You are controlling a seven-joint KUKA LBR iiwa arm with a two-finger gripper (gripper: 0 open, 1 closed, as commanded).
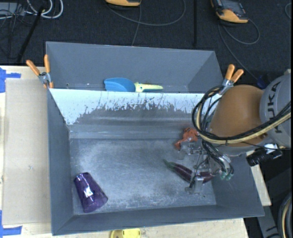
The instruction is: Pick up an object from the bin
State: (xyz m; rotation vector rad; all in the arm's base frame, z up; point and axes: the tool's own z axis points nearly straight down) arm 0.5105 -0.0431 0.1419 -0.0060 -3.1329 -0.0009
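My gripper (195, 180) is low over the bin floor at the right side. A dark purple, rounded, elongated thing (179, 169) with a green stem end, like an eggplant, lies on the floor right at the gripper's left, its right end under the gripper; whether it is held is hidden. A small orange-red thing (186, 136) lies just behind the gripper, close to the back slope.
A purple cup (89, 193) lies on its side in the near left corner. A blue scoop with a pale yellow handle (130, 86) rests high on the back wall. The arm with its brown cover and cables hangs over the bin's right side.
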